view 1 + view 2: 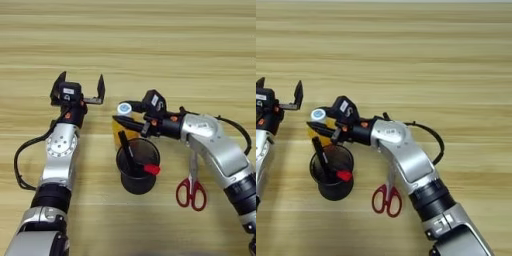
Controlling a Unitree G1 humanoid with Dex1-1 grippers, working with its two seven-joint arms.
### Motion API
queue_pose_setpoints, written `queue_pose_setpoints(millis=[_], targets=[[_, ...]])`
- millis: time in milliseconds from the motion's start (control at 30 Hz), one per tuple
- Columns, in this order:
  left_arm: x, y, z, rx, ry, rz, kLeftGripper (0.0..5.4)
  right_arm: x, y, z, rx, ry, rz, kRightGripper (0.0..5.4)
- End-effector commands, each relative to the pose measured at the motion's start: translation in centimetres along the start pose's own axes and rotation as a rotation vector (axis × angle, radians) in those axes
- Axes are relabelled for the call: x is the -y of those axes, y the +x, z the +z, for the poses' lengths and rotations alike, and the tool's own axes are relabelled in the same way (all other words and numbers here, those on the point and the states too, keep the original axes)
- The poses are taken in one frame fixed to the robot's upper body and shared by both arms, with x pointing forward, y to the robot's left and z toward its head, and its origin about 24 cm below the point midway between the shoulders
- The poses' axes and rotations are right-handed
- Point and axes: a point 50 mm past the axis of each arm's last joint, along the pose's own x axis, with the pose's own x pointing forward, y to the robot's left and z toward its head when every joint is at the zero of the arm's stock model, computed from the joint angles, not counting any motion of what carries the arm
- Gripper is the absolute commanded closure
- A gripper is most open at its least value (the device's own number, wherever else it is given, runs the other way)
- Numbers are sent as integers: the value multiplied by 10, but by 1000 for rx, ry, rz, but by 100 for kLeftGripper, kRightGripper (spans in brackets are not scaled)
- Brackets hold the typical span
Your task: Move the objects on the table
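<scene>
A small clear bottle of orange drink [120,134] with a white cap stands on the table [150,45], just behind a black round pen cup [138,172]. My right gripper [123,113] reaches in from the right and is shut on the bottle just below its cap, one finger in front and one behind. The marker [125,148] leans inside the cup with its black cap end up. A red-tipped thing [152,170] rests at the cup's right rim. My left gripper [81,84] hovers open and empty to the left of the bottle.
Red-handled scissors [191,189] lie on the table right of the cup, partly under my right forearm. A black cable loops beside each arm. Bare wood stretches across the far half of the table.
</scene>
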Motion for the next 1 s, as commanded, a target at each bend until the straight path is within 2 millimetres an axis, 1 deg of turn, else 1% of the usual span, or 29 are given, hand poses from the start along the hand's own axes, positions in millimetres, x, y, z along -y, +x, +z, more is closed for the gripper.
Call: queue_pose_setpoints(millis=[33, 200, 467, 733, 900, 1000], targets=[[1, 3, 5, 23, -3, 2, 0, 15, 1, 20, 45, -48, -33, 362], [1, 2, 6, 33, -15, 6, 0, 21, 1, 27, 67, -55, -49, 362], [2, 1, 7, 40, -21, 2, 0, 30, -1, 33, 86, -61, -81, 362], [4, 1, 11, 66, -41, -12, 0, 49, -5, 43, 106, -83, -136, 362], [11, -3, 17, 109, -83, -77, 0, 60, -8, 49, 118, -98, -172, 362], [14, -5, 19, 123, -98, -109, 0, 70, -11, 55, 129, -110, -207, 362]])
